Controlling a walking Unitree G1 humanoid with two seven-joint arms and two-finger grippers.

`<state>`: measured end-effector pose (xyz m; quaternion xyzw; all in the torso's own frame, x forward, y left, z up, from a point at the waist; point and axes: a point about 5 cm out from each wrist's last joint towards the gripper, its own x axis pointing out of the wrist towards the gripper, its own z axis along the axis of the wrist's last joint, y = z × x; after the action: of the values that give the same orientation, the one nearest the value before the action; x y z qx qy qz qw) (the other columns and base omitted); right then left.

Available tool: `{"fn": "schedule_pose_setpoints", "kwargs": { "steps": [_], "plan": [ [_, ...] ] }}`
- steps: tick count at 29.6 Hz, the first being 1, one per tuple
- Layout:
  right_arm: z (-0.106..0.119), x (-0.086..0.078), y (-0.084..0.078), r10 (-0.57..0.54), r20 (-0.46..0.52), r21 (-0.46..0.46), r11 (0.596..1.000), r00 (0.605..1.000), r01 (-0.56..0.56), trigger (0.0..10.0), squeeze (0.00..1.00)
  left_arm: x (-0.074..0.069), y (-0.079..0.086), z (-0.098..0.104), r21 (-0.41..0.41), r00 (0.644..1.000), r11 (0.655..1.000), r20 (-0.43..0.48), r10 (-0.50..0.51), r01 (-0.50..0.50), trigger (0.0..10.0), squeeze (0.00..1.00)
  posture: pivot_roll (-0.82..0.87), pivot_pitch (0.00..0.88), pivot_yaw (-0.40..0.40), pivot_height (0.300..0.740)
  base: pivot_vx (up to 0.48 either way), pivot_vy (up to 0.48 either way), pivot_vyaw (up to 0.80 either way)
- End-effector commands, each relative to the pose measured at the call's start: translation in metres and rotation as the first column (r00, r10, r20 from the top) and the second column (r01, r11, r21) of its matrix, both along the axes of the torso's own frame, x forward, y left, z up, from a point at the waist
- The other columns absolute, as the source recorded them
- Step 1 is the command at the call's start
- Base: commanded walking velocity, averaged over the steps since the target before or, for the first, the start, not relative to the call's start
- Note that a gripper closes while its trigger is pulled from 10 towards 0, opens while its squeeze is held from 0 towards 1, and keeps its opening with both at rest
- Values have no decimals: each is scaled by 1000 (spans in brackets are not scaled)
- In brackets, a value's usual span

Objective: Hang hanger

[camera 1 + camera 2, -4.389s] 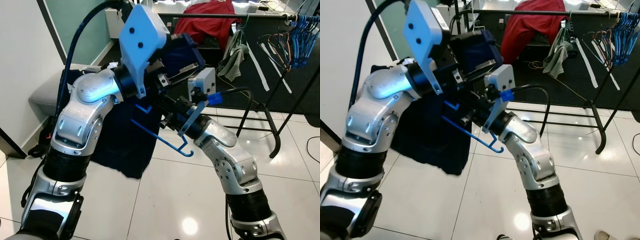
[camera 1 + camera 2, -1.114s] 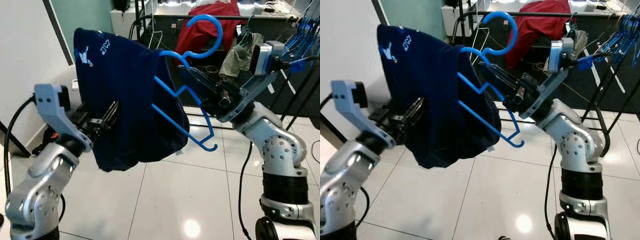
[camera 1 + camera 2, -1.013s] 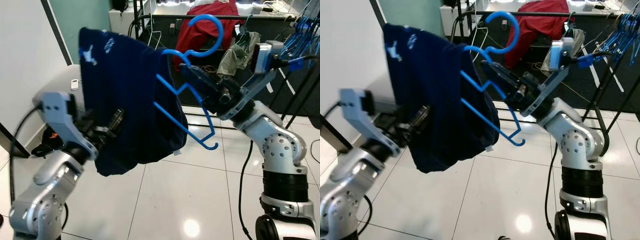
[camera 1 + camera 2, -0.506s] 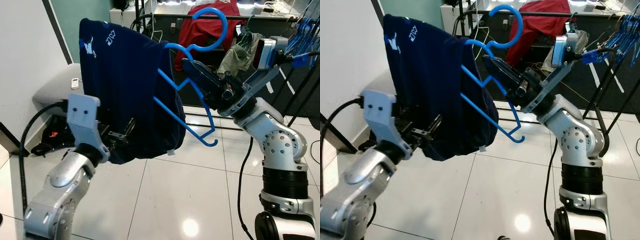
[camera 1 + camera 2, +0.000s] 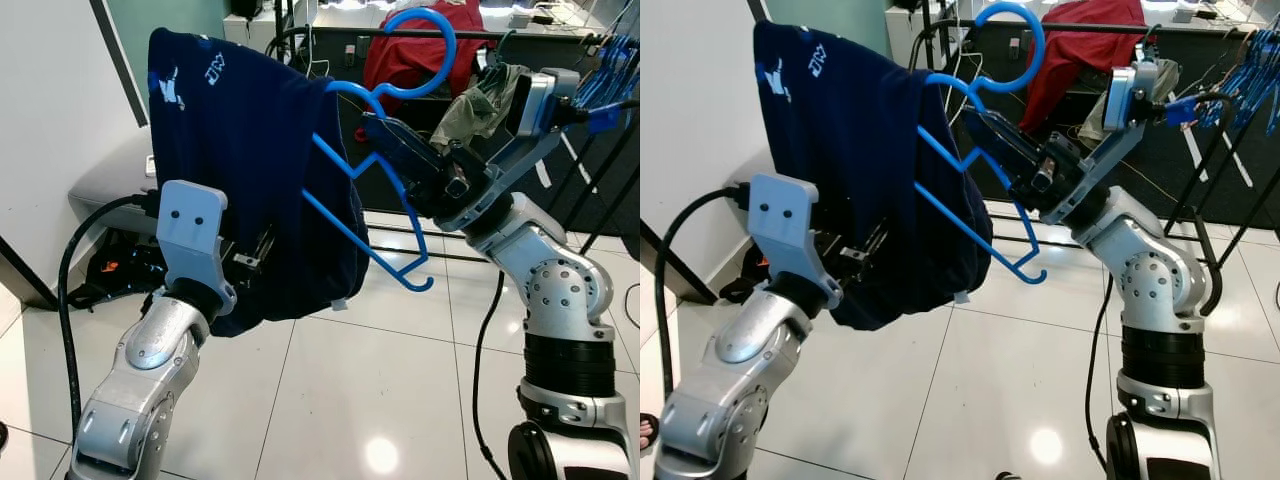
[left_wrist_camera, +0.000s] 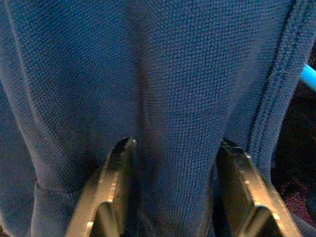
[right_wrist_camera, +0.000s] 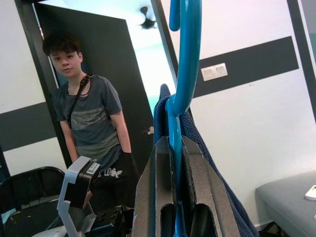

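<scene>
Nearest us, our left gripper (image 6: 168, 197) is open at the navy shirt (image 5: 250, 170), while our right gripper (image 5: 385, 135) is clamped on the blue hanger (image 5: 375, 175) below its hook. We judge the step of putting the garment on the hanger is in hand: one side of the hanger is still outside it, held up well short of the clothes rail (image 5: 520, 35) behind. Next, we must get the other side of the hanger into the shirt.
</scene>
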<state>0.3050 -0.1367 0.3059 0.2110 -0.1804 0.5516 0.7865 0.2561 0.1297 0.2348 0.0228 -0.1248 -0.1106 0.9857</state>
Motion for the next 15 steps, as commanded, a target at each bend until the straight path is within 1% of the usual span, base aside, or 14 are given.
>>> {"fn": "schedule_pose_setpoints", "kwargs": {
  "steps": [1,4,5,6,7,8,11,12,13,15],
  "plan": [
    [10,-7,3,42,56,17,999,998,-43,10000,0,0,1,-5,12,1000,1000,-11,12,-12,0,0,-43,81,16,740,0,0,0],
    [9,-4,-2,10,52,9,1000,999,-11,10000,0,2,20,1,43,997,997,22,70,-71,0,0,-38,86,11,740,0,0,0],
    [9,-4,-2,10,52,9,1000,999,-11,10000,0,2,20,1,43,997,997,22,70,-71,0,0,-38,86,11,740,0,0,0],
    [8,-3,-4,1,49,7,1000,999,-1,10000,0,3,30,6,62,995,994,43,92,-95,0,0,-38,87,10,740,0,0,0],
    [7,-2,-6,-8,44,4,1000,999,8,10000,0,4,46,16,82,989,988,78,128,-134,0,0,-33,90,10,740,0,0,0],
    [7,-2,-6,-8,44,4,1000,999,8,10000,0,4,46,16,82,989,988,78,128,-134,0,0,-33,90,10,740,0,0,0],
    [2,-2,-10,-23,34,-5,1000,999,23,10000,0,6,78,43,134,970,970,167,178,-201,0,0,-30,92,12,740,0,0,0],
    [1,-2,-10,-24,32,-8,1000,999,25,10000,0,5,82,49,145,966,967,185,180,-208,0,0,-30,92,12,740,0,0,0],
    [1,-2,-10,-24,32,-8,1000,999,25,10000,0,5,82,49,145,966,967,185,180,-208,0,0,-30,92,12,740,0,0,0],
    [0,-2,-11,-27,30,-12,1000,999,28,10000,0,5,87,56,153,961,964,208,181,-215,0,0,-30,92,12,740,0,0,0]
  ]
}}
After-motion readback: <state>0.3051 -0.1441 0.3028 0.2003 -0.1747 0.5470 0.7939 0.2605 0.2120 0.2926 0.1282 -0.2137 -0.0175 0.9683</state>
